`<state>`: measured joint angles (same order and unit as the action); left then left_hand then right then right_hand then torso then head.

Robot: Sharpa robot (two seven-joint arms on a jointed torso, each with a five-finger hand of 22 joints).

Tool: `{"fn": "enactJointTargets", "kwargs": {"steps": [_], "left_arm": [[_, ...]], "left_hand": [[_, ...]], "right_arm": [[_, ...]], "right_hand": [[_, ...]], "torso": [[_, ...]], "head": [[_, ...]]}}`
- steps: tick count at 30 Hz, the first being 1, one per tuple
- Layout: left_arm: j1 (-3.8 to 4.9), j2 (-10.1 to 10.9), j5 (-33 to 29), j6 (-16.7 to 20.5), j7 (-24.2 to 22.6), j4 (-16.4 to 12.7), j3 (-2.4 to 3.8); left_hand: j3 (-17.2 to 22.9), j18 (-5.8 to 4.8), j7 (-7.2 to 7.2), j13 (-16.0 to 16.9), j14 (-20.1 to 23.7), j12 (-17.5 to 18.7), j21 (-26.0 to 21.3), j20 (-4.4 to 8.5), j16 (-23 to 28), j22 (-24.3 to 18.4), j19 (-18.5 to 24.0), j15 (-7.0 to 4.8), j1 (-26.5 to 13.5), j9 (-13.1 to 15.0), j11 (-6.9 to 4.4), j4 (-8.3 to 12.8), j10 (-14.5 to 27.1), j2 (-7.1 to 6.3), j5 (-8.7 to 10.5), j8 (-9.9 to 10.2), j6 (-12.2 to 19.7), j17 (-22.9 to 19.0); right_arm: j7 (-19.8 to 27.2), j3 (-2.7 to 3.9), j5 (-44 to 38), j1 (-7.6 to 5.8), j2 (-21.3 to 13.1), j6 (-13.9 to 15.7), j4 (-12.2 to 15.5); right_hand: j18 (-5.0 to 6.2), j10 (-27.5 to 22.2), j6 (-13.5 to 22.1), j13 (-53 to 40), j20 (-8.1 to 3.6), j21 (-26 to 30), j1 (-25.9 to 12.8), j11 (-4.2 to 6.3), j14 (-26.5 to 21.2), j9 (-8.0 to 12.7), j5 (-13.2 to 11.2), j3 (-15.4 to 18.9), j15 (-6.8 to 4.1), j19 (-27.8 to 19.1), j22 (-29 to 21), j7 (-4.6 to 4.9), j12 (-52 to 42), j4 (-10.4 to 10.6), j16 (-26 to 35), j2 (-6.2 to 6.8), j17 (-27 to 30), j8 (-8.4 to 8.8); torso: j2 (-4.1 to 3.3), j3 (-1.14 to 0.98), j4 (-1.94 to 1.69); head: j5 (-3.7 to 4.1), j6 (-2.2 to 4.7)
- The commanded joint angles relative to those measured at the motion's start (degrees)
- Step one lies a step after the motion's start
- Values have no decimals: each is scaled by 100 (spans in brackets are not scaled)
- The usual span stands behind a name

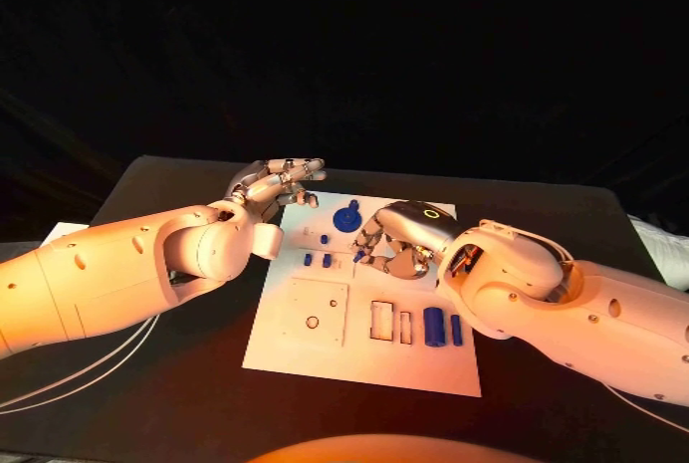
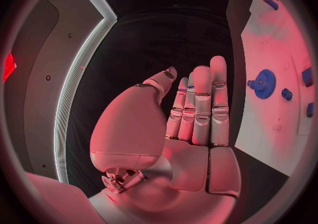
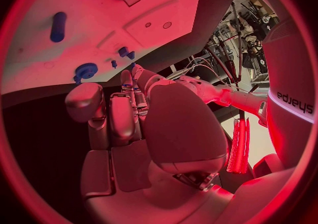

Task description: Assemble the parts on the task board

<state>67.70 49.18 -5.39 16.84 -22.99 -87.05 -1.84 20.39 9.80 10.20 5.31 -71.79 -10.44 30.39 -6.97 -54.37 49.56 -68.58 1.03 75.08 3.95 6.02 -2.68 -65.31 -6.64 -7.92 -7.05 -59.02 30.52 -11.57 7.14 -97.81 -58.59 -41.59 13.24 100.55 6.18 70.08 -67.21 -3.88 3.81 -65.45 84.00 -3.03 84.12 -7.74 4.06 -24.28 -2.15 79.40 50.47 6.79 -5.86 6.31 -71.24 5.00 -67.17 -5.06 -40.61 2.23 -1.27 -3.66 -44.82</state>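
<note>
L hand [image 1: 277, 187] hangs at the far-left corner of the task board [image 1: 288, 344], above the black table [image 1: 172, 403]. In the L wrist view its fingers [image 2: 201, 107] lie straight and pressed side by side, thumb alongside, palm bare; it holds nothing and touches nothing.

R hand [image 1: 395, 241] sits over the middle of the board's far half, knuckles up, fingers curled down toward the plate. In the R wrist view the fingers [image 3: 122, 115] are bent in close together, tips pointing at the board near some small blue pieces; can't tell whether a part is pinched between them or whether the tips touch the plate.

Parts on the board: a blue gear [image 1: 346, 219] near the far edge, between the two hands, w/ a small blue peg [image 1: 325, 239] just beside it. Small blue blocks [image 1: 308, 259] lie in a row on the left, next to the R hand's fingertips. Nearer the robot, a blue cylinder [image 1: 434, 326] and a thin blue bar [image 1: 457, 330] lie side by side, close under the R forearm. Rectangular cut-outs [image 1: 383, 321] sit just left of the cylinder, and a square plate w/ an oval hole [image 1: 314, 322] further left.

R forearm hides the board's right edge.
</note>
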Motion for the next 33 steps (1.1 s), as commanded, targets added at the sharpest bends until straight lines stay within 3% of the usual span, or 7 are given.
{"fn": "enactJointTargets", "kwargs": {"steps": [1, 8, 16, 20, 24, 33], "left_arm": [[-6, -31, 36, -79, -6, 4, 2], [-11, -54, 36, -88, 2, 6, 3], [-12, -58, 36, -90, 13, 1, 3], [-12, -61, 37, -89, 22, 20, 3], [-12, -68, 40, -93, 24, 29, 3], [-12, -71, 47, -98, 31, 34, 3]], "left_hand": [[-41, 62, -5, 8, 45, -18, -20, 18, 27, -5, -38, -1, 50, -9, -12, 1, 37, -9, 27, -9, 38, -8], [-41, 62, -5, 8, 45, -18, -20, 18, 27, -5, -38, -1, 50, -9, -12, 1, 37, -9, 27, -9, 38, -8], [-48, 62, -2, 8, 48, -22, -26, 17, 27, -10, -40, 1, 58, -9, -9, 2, 47, -4, 26, -9, 46, -11], [-54, 62, 0, 8, 51, -29, -35, 15, 27, -17, -43, 3, 77, -9, -8, 6, 59, 6, 24, -10, 55, -16], [-54, 62, 0, 8, 51, -29, -35, 15, 27, -17, -43, 3, 77, -9, -8, 6, 59, 6, 24, -10, 55, -16], [-56, 62, 0, 9, 53, -34, -39, 15, 26, -20, -45, 4, 89, -8, -7, 10, 63, 13, 22, -11, 57, -18]], "right_arm": [[61, -52, -115, 79, 164, -264, -128], [45, -142, -285, 271, 488, -476, -336], [40, -213, -368, 331, 665, -557, -518], [58, -230, -425, 357, 706, -554, -516], [42, -238, -464, 367, 731, -606, -530], [1, -248, -573, 372, 767, -645, -578]], "right_hand": [[90, 28, -27, 6, -14, 4, -18, -14, 256, -41, 16, -4, 35, 32, -12, -7, 25, -31, -12, -31, 9, 7], [90, 26, -22, 7, -13, 4, -24, -17, 255, -42, 19, -8, 37, 32, -10, -3, 36, -38, -11, -31, 13, 12], [91, 21, -7, 8, -9, 14, -43, -25, 252, -46, 29, -19, 42, 24, -26, 5, 62, -55, -9, -34, 22, 24], [92, 22, -5, 8, -7, 19, -45, -26, 249, -49, 41, -26, 44, 21, -33, 7, 70, -66, -3, -37, 32, 27], [92, 23, -5, 8, -7, 19, -46, -26, 248, -50, 44, -27, 45, 20, -33, 7, 72, -69, -2, -38, 34, 27], [92, 27, -6, 7, -7, 18, -49, -26, 248, -51, 47, -29, 45, 20, -31, 8, 74, -72, -8, -39, 28, 27]], "torso": [[-5, -4, -8], [-6, -6, -7], [-4, -11, 4], [-2, -20, 5], [0, -10, 5], [-3, -13, 5]], "head": [[-57, -30], [-108, -71], [-159, -100], [-188, -112], [-189, -116], [-187, -127]]}}
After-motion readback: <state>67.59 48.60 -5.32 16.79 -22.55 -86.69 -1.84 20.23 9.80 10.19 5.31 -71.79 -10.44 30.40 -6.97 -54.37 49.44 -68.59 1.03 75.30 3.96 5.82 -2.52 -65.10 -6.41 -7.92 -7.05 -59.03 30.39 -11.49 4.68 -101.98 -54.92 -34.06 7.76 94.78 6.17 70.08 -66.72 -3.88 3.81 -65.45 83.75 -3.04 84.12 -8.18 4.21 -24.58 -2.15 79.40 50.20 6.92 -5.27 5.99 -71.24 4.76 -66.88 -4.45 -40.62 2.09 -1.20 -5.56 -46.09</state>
